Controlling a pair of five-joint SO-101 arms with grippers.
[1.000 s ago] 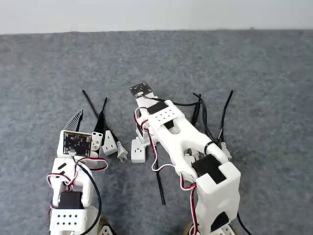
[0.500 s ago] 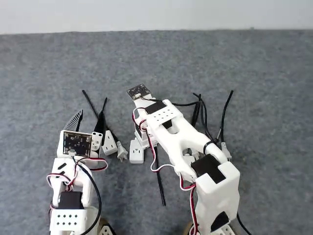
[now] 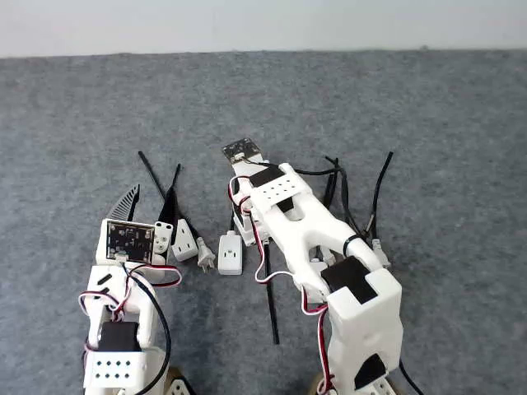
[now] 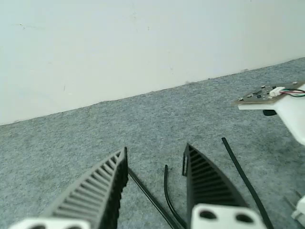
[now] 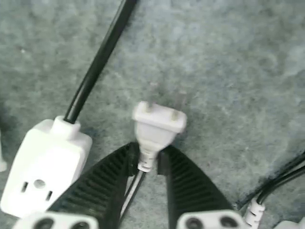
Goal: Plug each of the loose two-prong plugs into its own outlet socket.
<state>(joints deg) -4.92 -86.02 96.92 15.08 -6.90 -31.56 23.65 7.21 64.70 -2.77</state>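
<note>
In the right wrist view my right gripper point(image 5: 147, 152) is shut on the neck of a white two-prong plug point(image 5: 158, 122), whose prongs point away over the carpet. Beside it lies a white outlet socket point(image 5: 45, 172) on a black cord. From above, that socket point(image 3: 230, 253) rests by the right arm's wrist, with another white socket point(image 3: 185, 239) and a loose plug point(image 3: 206, 255) just left of it. My left gripper point(image 3: 155, 192) stands open over the carpet beside them, its black fingers point(image 4: 97, 188) spread with nothing between them.
Black cords point(image 3: 376, 193) trail across the grey carpet to the right of the right arm, and a small white plug point(image 3: 378, 248) lies there. Another black cord point(image 3: 269, 300) runs between the two arms. A pale wall point(image 4: 143, 43) borders the far side.
The right arm's wrist has shifted slightly right, and the socket beside it now shows more fully. The left arm has not moved.
</note>
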